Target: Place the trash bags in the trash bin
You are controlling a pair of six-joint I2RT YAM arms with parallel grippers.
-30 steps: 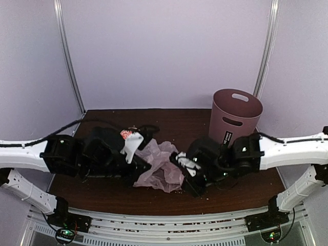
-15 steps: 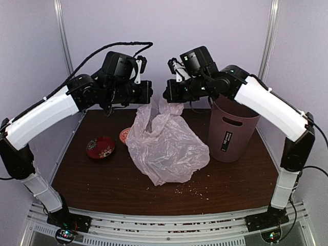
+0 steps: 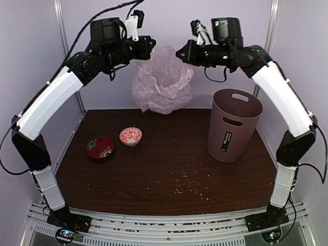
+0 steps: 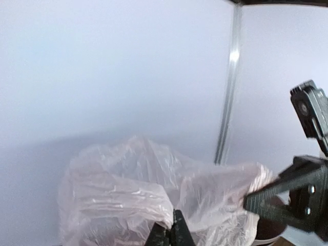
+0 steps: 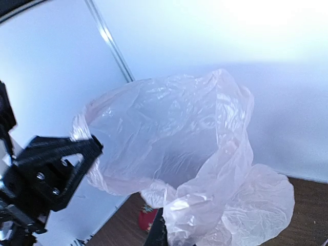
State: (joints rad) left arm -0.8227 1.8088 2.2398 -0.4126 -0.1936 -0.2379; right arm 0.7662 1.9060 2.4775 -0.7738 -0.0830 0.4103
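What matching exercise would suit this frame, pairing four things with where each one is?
Things:
1. trash bag
2. trash bin
3. dark red bowl
4. pale red-patterned bowl

Places:
A. standing upright at the right of the table
B. closest to the left edge
C. hanging in the air at the back
D. just right of the other bowl, nearer the middle

Pairs: 1-C; 2-A; 3-B; 4-D

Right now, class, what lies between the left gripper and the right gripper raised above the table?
A thin translucent pinkish-white plastic bag hangs there, its rim pinched by the left gripper and the right gripper. The top external view shows it.
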